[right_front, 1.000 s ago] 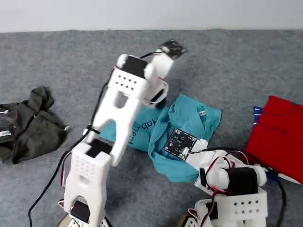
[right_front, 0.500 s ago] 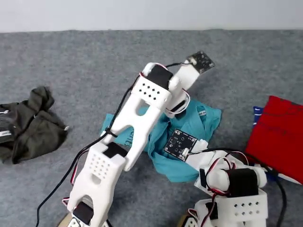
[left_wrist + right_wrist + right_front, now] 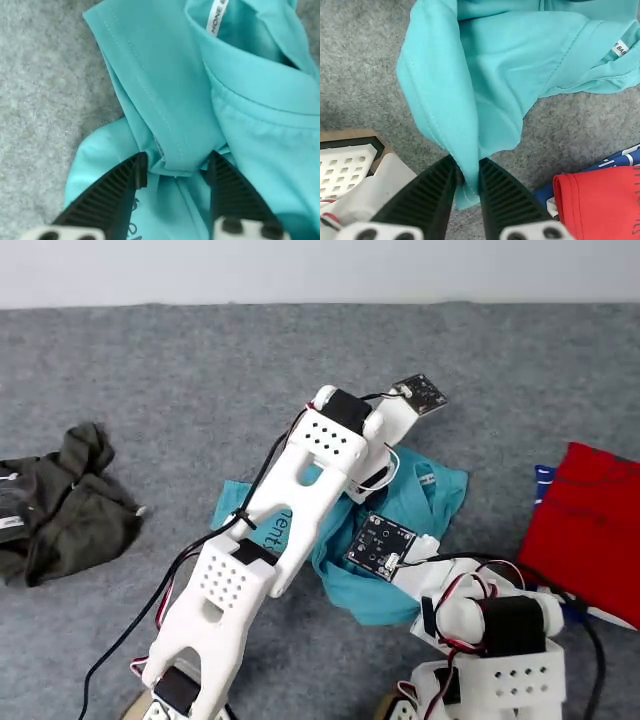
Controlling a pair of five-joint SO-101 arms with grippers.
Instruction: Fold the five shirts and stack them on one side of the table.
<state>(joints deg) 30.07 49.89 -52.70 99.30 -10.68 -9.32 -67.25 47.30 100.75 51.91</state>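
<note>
**Left tool** (image 3: 175,165): jaws stood wide, straddling a doubled hem fold of the teal shirt (image 3: 250,100). Whether the ribbed pads touched the cloth could not be told.

**Right tool** (image 3: 467,175): jaws were narrowed to a slit, pinching a hanging edge of the same shirt, which draped away from the grip.

**Teal shirt** (image 3: 430,490): thin knit fabric with stitched hems and a white neck label. It lay bunched and creased at mid-table between the two arms, unfolded.
- Handling, as judged: light, limp and non-fragile. It would likely sag and slide from any hold on a single layer.
- Best taken at the seamed hem or shoulder edges, one per tool, and drawn taut before folding.

**Red shirt** (image 3: 585,530): folded flat at the table's right side, resting on a blue cloth (image 3: 543,480).

**Dark olive garment** (image 3: 65,505): crumpled at the left edge, well apart from the arms.

**Table** (image 3: 150,370): covered in grey felt-like material.
</note>
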